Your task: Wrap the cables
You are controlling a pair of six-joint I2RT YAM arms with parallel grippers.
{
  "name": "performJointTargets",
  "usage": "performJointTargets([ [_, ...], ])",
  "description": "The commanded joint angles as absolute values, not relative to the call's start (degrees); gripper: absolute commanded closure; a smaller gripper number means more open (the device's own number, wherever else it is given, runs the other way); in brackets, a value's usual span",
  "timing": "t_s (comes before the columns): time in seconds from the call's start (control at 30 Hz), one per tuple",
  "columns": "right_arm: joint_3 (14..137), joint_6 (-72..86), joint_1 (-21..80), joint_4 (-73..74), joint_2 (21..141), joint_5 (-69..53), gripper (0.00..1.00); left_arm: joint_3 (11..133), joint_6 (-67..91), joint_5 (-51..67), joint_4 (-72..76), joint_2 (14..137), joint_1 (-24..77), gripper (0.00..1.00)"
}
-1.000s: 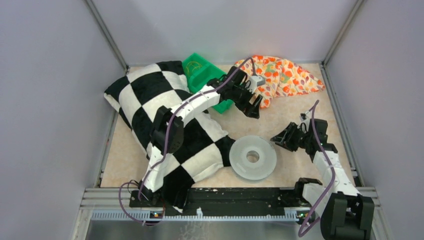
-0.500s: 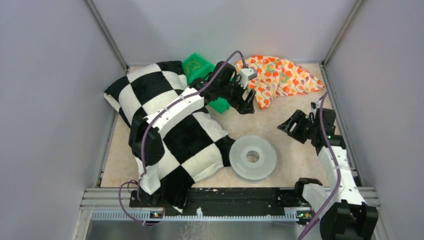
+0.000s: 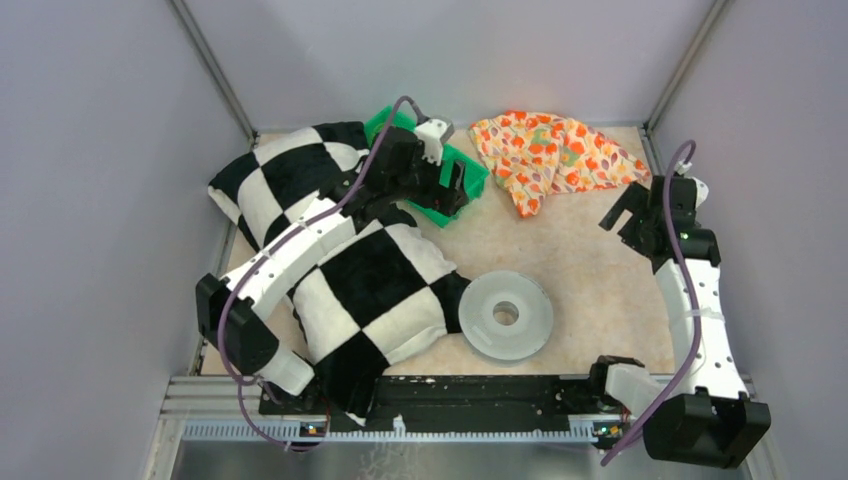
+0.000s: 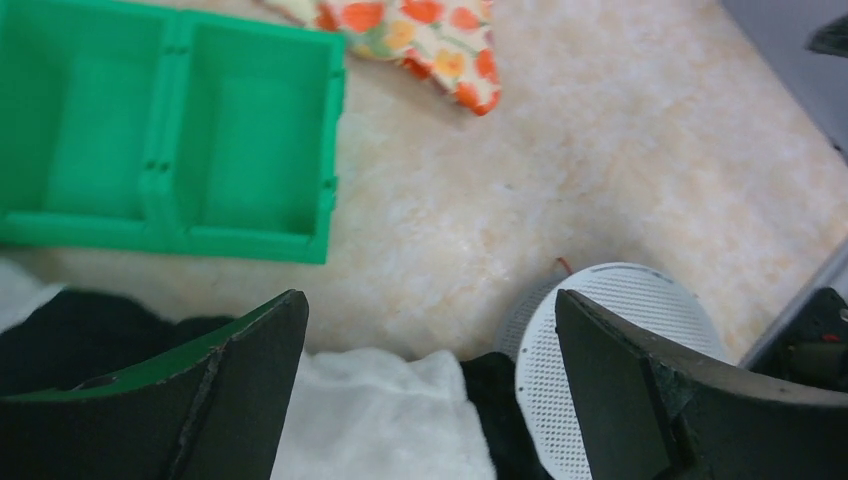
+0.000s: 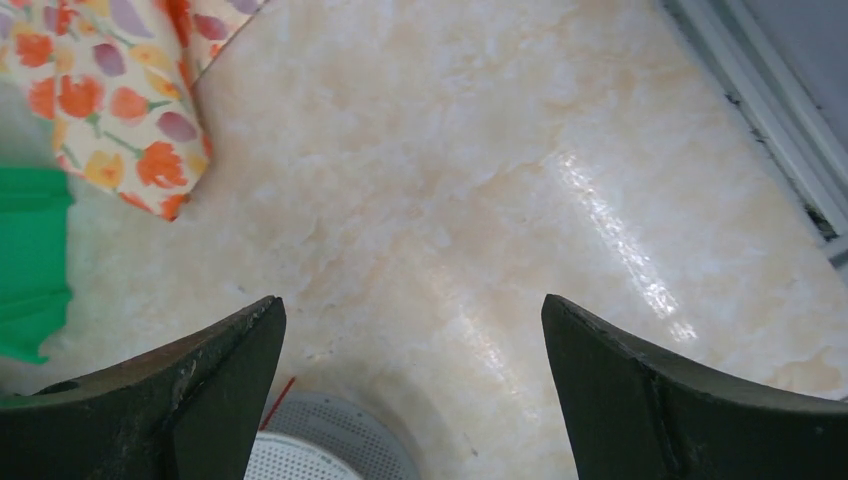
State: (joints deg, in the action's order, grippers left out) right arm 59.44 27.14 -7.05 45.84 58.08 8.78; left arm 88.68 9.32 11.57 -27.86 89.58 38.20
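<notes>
The left end effector point(image 4: 430, 300) hangs wide open and empty. The right end effector point(image 5: 412, 305) is the same. Below, a thin reddish cable end point(image 4: 563, 265) pokes from a round white perforated spool point(image 4: 640, 300) on the beige marbled worktop point(image 4: 620, 130).

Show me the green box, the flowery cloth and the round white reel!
green box point(image 4: 255, 130): left wrist view, bare floor of one compartment.
flowery cloth point(image 3: 555, 150): top view, middle of the cloth.
round white reel point(image 3: 478, 312): top view, flat top, left of its hole.
</notes>
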Motion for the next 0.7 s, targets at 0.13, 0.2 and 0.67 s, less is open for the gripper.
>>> performJointTargets([
  [0.13, 60.7, 23.0, -7.4, 47.0, 59.7, 16.6, 0.01, 79.1, 12.0, -9.6, -25.7, 77.5, 38.1, 0.02],
  [0.2, 60.7, 22.8, -7.4, 47.2, 60.4, 17.8, 0.01, 77.4, 12.0, -10.5, -24.3, 75.6, 38.1, 0.02],
  [0.67, 58.9, 23.1, -7.4, 44.4, 59.6, 16.3, 0.01, 65.3, 17.2, -26.1, -14.8, 65.1, 38.1, 0.02],
])
